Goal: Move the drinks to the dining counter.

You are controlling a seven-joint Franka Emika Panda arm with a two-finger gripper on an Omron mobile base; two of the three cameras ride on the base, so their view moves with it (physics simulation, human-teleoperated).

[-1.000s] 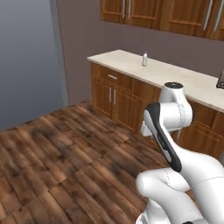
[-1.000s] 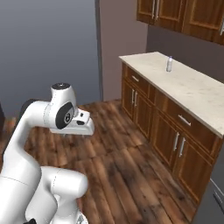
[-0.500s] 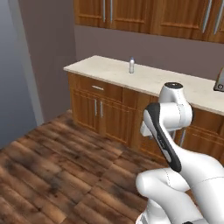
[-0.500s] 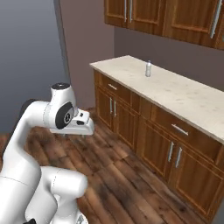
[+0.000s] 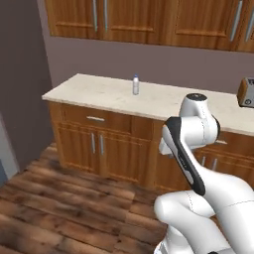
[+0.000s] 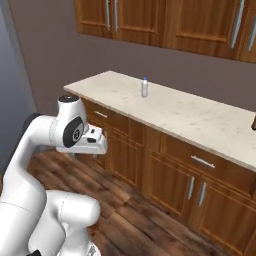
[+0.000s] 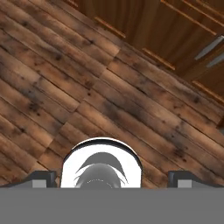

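Clear bottle (image 5: pixel 135 85) stands upright on the pale stone table (image 5: pixel 109 94) with wooden drawers, well apart from the claw (image 7: pixel 111 178), which gapes wide and empty over plank floor (image 7: pixel 65 87).

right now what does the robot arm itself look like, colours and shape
The arm is made of glossy white rounded shells with dark grey bands and caps at the joints; one round joint cap is dark with a small pale ring. The end effector has two small dark grey, blocky finger tips. No cables are visible.
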